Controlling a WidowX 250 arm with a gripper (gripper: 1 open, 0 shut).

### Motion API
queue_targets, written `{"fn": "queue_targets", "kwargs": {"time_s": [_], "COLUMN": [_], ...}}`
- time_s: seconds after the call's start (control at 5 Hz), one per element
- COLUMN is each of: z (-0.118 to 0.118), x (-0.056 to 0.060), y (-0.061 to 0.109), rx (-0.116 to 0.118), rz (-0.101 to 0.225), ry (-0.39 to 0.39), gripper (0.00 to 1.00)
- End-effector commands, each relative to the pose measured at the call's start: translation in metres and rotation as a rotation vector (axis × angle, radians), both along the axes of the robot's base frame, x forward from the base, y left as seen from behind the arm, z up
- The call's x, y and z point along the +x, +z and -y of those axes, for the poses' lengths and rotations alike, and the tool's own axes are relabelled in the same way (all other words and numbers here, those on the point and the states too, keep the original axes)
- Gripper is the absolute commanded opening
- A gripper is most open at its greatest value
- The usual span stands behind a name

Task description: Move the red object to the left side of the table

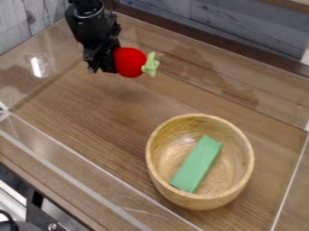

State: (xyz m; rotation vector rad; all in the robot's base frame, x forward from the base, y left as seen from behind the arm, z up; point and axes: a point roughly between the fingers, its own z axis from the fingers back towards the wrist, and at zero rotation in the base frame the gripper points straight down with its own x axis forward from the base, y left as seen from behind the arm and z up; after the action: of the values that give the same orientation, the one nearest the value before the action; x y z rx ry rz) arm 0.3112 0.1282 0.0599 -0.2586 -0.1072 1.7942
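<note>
The red object (129, 61), a small round toy fruit with a light green leafy end pointing right, hangs just above the table (108, 126) at the back left. My black gripper (107, 61) comes down from the top left and is shut on the red object's left side. The fruit hides part of the fingers.
A round light wooden bowl (201, 161) stands at the front right with a flat green block (197, 164) lying inside it. Clear acrylic walls (24, 54) border the tabletop on the left, front and right.
</note>
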Motion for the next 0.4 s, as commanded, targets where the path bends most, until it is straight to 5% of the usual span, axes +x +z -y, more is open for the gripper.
{"fn": "queue_targets", "kwargs": {"time_s": [0.0, 0.2], "z": [-0.006, -0.0055], "x": [0.0096, 0.0102], "y": [0.0209, 0.0167], "rx": [0.037, 0.038], "rz": [0.079, 0.083], "ry": [-0.026, -0.057], "gripper": [0.0, 0.0]}}
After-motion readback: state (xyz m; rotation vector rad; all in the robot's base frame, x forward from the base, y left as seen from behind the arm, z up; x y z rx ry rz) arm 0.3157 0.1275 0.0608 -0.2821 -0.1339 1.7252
